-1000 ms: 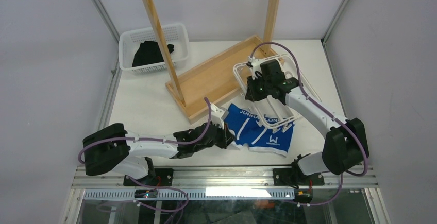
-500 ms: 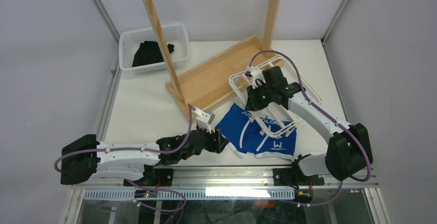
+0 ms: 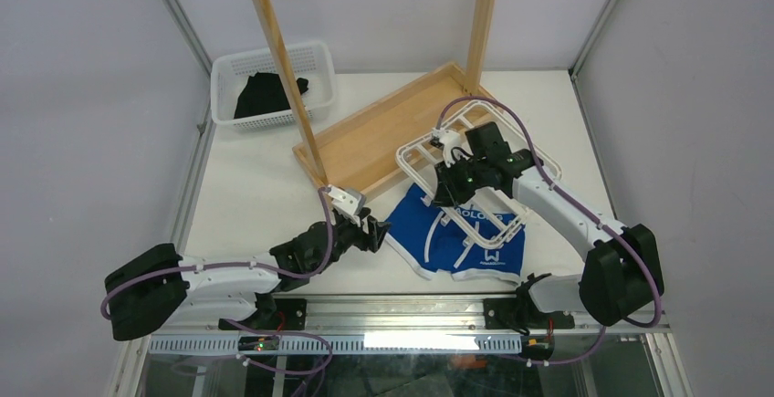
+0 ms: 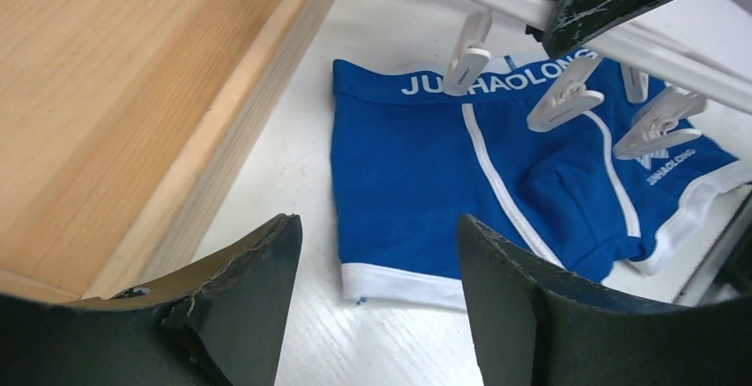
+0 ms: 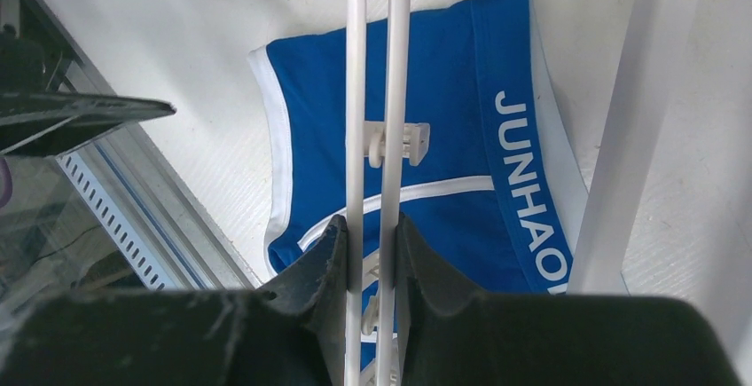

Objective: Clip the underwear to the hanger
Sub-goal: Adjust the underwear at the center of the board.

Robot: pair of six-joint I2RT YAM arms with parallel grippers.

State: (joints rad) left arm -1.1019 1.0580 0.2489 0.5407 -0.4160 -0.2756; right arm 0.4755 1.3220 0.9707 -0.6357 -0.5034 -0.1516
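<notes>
The blue underwear [image 3: 427, 233] lies flat on the table, white-lettered waistband toward the rack. In the left wrist view the underwear [image 4: 417, 182] shows just ahead of my open left gripper [image 4: 377, 226], which holds nothing. That left gripper [image 3: 374, 230] sits at the garment's left edge. My right gripper [image 3: 454, 182] is shut on two crossbars of the white hanger [image 3: 413, 149] and holds it tilted over the underwear. In the right wrist view its jaws pinch the hanger [image 5: 395, 49] above the underwear [image 5: 443, 111]. Several small clips [image 4: 563, 102] dangle over the waistband.
A wooden rack with a tray-like base [image 3: 383, 132] and tall posts [image 3: 287, 78] stands behind the underwear. A white basket [image 3: 315, 55] holding a black garment [image 3: 265, 94] sits at the back left. The table's metal front rail [image 3: 402, 310] runs close to the underwear.
My left gripper has opened, let go of the underwear's left edge and drawn back leftward. The right gripper has carried the hanger toward the front of the table, further over the underwear.
</notes>
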